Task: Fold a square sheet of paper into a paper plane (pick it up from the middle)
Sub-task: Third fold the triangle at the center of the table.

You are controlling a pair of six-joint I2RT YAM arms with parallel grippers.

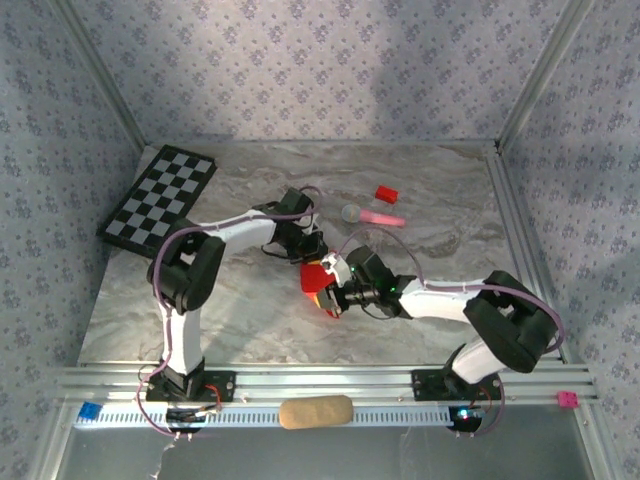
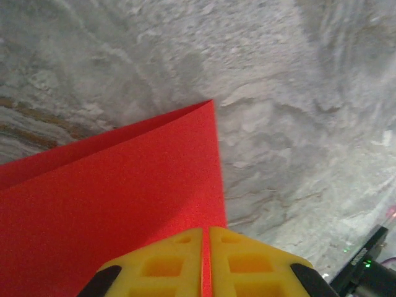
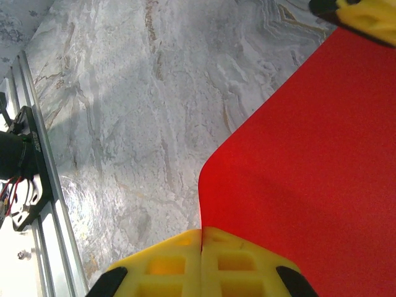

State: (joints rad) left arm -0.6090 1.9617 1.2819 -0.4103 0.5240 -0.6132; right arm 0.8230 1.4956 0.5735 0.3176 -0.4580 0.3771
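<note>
The red square sheet of paper (image 1: 316, 277) is held off the table near the middle, between both grippers. My left gripper (image 1: 307, 256) comes in from the far side. In the left wrist view its yellow fingers (image 2: 167, 266) are closing on the sheet's edge, and the red paper (image 2: 111, 198) spreads away to a sharp corner with a second layer behind it. My right gripper (image 1: 336, 297) holds the near side. Its fingers (image 3: 241, 263) are shut on the curved edge of the sheet (image 3: 309, 154). The left gripper's yellow finger (image 3: 368, 15) shows at that view's top right.
A checkerboard (image 1: 160, 195) lies at the far left. A small red block (image 1: 386, 194) and a pink stick with a grey round head (image 1: 375, 215) lie behind the grippers. On the near rail sit a tan oval pad (image 1: 315, 411), a blue block (image 1: 90, 410) and a pink block (image 1: 567, 400).
</note>
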